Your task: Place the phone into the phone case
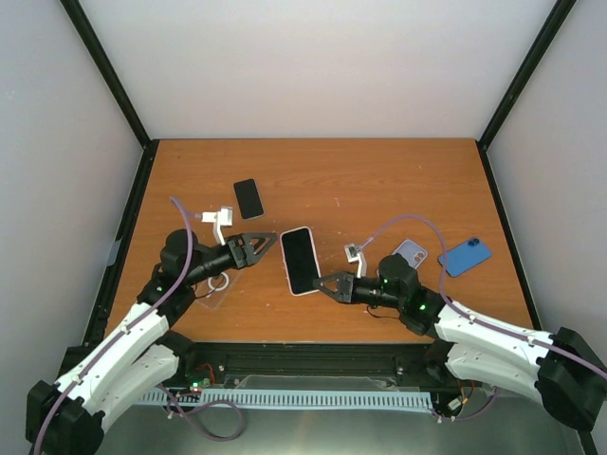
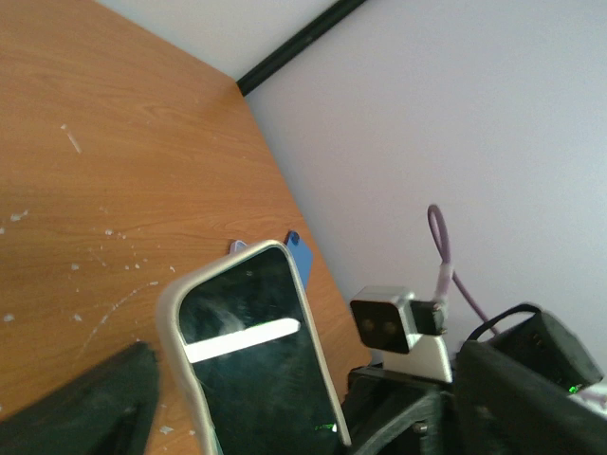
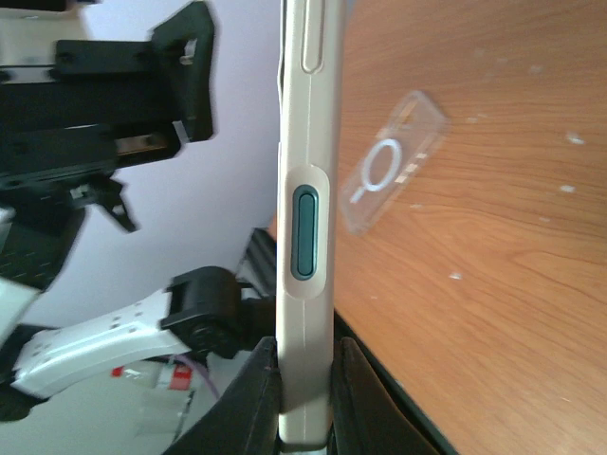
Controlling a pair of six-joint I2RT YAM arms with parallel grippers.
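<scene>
Wooden table (image 1: 379, 180), right gripper (image 1: 321, 284) clamping phone (image 1: 299, 258), left gripper (image 1: 271, 248) spread beside it, phone case (image 1: 220, 284) half-hidden under arm

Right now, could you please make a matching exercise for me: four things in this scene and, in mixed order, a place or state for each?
1 cream-edged phone
2 black phone
3 blue phone
4 left gripper

A lying flat, far right
B open, holding nothing
C clamped in the right gripper
D lying flat, beyond the left gripper

Pairs: 1-C, 2-D, 3-A, 4-B
</scene>
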